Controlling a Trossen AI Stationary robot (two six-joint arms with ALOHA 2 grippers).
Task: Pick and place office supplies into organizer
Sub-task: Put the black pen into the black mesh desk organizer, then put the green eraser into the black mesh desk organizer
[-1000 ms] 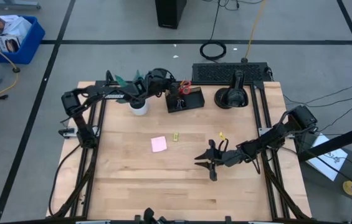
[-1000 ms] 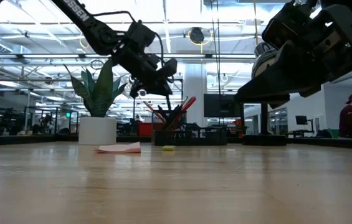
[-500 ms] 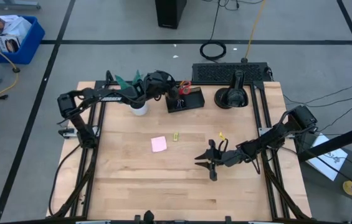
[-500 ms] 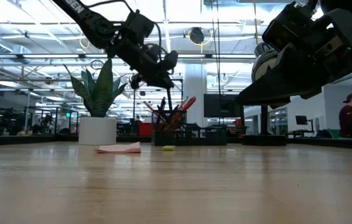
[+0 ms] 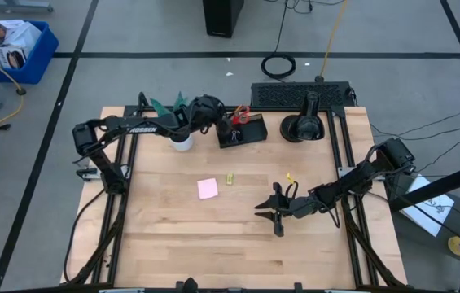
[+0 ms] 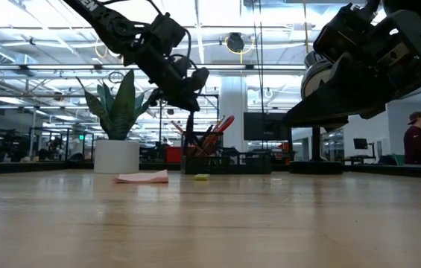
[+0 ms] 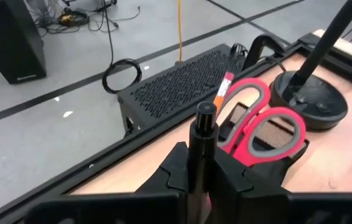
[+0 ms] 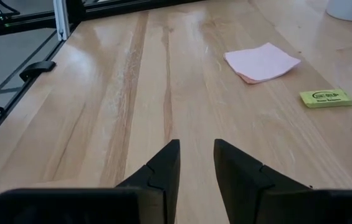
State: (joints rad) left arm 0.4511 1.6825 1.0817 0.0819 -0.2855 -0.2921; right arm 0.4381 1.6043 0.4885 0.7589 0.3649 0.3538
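Note:
The dark organizer (image 5: 246,133) stands near the table's far edge, with red-handled scissors (image 7: 256,118), an orange pencil (image 7: 223,87) and pens standing in it. My left gripper (image 5: 212,115) hovers just left of and above it, shut on a black pen (image 7: 200,137). The pink sticky-note pad (image 5: 208,189) and a small yellow piece (image 5: 230,178) lie flat mid-table. My right gripper (image 5: 275,212) hangs open over bare wood right of them, touching nothing; its wrist view shows the pad (image 8: 261,62) and the yellow piece (image 8: 326,97) ahead. My left gripper pinches the black pen's shaft (image 7: 198,163) between its two fingers, and one end (image 7: 205,112) sticks out past them. In the low view the pen hangs below the gripper, nearly upright, its lower end (image 6: 190,128) at the organizer's top. Whether that end is inside cannot be told.
A teal plant in a white pot (image 5: 181,140) stands close under the left arm. A black domed object (image 5: 304,126) sits right of the organizer, another tiny yellow bit (image 5: 289,176) near the right gripper. The near half of the table (image 5: 213,252) is bare wood.
My left gripper has risen a little and drifted slightly toward the table's left, staying shut on the pen. The pen now hangs nearly upright beside the organizer's upright supplies.

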